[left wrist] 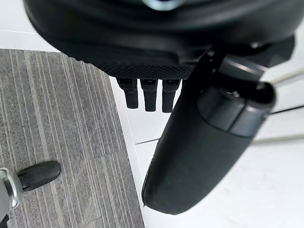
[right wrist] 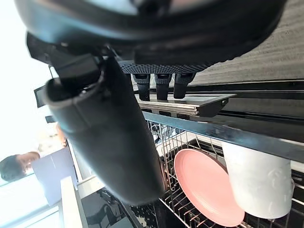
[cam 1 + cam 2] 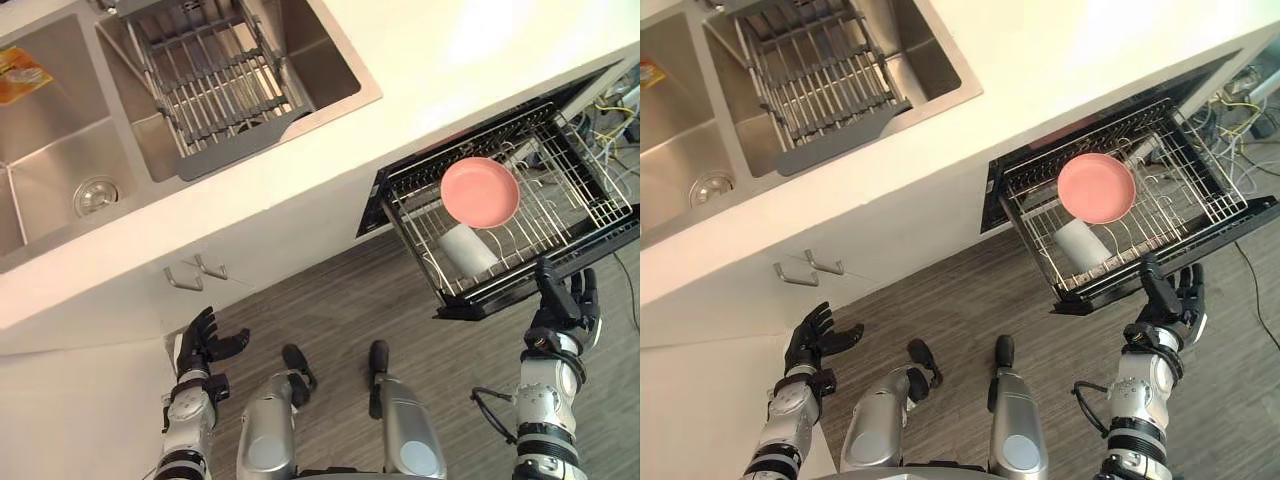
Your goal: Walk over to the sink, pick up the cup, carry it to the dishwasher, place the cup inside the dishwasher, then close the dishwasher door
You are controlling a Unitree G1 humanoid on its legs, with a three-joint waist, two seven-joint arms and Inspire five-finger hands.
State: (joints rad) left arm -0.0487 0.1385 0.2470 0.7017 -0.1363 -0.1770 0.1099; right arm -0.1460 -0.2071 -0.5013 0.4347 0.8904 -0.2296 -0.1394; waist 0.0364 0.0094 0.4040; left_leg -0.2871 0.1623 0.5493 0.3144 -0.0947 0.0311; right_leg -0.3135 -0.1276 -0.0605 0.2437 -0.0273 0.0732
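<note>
**Q:** What's on your far left?
**A:** I've got the sink [image 3: 60, 150], steel, two basins, with a wire drainer rack [image 3: 215, 90] sitting in the right one. Below the counter there are two cabinet handles [image 3: 195, 272] on the white front

**Q:** Left hand?
**A:** My left hand [image 3: 208, 345] is low, over the wood floor [image 3: 330, 300] beside that cabinet. Its fingers are loosely spread and a bit bent, holding nothing

**Q:** Where's the cup?
**A:** The cup [image 3: 468, 250] is white and lies on its side in the wire basket [image 3: 590, 210], which is slid out of the dishwasher [image 3: 372, 210]. It's just beside the pink plate [image 3: 480, 190], on the side nearer me. The dishwasher is open

**Q:** Right hand?
**A:** My right hand [image 3: 565, 300] is up at the basket's front edge. Its fingers are straight and close together with the thumb apart, and it's empty. I can't tell if the fingertips touch the edge
</note>
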